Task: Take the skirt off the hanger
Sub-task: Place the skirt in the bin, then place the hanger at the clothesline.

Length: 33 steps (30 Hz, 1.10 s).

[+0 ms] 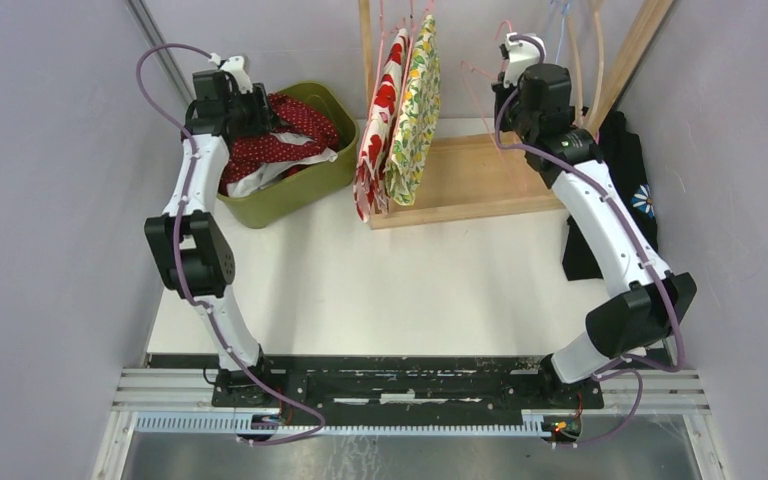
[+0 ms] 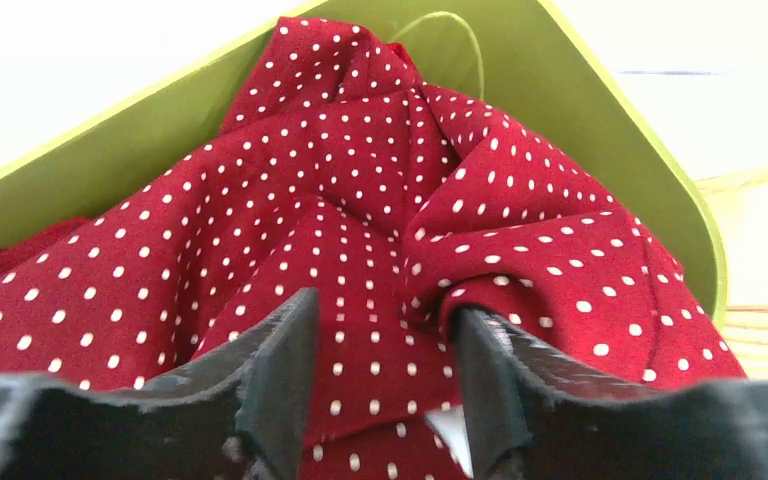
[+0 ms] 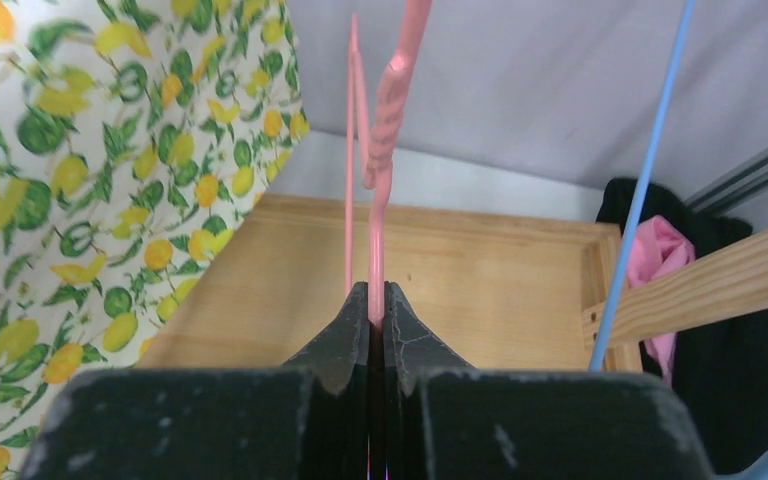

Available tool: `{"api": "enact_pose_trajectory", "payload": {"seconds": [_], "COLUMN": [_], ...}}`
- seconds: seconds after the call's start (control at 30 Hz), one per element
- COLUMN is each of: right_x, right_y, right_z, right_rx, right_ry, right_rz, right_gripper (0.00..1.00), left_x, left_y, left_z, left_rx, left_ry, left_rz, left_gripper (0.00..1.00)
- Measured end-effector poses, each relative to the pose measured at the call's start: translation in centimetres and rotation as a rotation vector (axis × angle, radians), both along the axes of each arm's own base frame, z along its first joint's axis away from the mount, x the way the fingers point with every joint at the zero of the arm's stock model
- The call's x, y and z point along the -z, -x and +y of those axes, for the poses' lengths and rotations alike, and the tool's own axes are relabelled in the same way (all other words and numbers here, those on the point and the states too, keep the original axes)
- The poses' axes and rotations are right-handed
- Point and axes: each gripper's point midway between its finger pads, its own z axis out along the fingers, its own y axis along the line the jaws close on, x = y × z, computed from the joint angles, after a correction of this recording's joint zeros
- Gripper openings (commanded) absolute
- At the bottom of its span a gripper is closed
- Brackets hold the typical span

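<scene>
The red skirt with white dots [image 1: 295,130] lies bunched in the green bin [image 1: 300,192]. My left gripper [image 1: 258,110] hangs just over it. In the left wrist view the left gripper [image 2: 380,322] is open, its dark fingers [image 2: 278,370] apart on either side of a fold of the skirt [image 2: 360,180], with no pinch on the cloth. My right gripper [image 1: 507,92] is raised by the rack. In the right wrist view it [image 3: 371,292] is shut on the thin wire of a pink hanger [image 3: 376,150], which carries no garment.
A red floral garment [image 1: 382,100] and a lemon-print one [image 1: 416,100] hang over the wooden rack base [image 1: 480,180]. A blue hanger [image 3: 642,190] stands to the right. Dark clothes [image 1: 625,170] lie by the right wall. The bin wall [image 2: 600,90] rises close round the left gripper.
</scene>
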Motion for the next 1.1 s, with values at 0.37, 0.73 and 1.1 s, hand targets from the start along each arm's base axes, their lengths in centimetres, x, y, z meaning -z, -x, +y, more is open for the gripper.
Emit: {"api": "enact_pose_trajectory", "payload": {"seconds": [0.37,0.73,1.1], "right_x": [-10.1,-12.2,-10.5], "right_y": [-0.6,-3.9,-8.8], "right_z": [-0.5,-0.4,-0.5], "right_rx": [0.011,0.048,0.097], "right_ry": [0.006,0.040,0.094], "right_rz": [-0.217,-0.292,-0.292], "right_gripper": [0.01,0.01,0.01], "left_x": [-7.7,-12.3,-9.7], "left_y": [3.5,7.9,9.6], "left_z": [-1.3,-5.9,-6.2], "left_rx": [0.018,0.101,0.104], "left_ry": [-0.046,-0.047,-0.058], "left_rz": [-0.110,-0.187,-0.100], "left_gripper": [0.99,0.99,0.99]}}
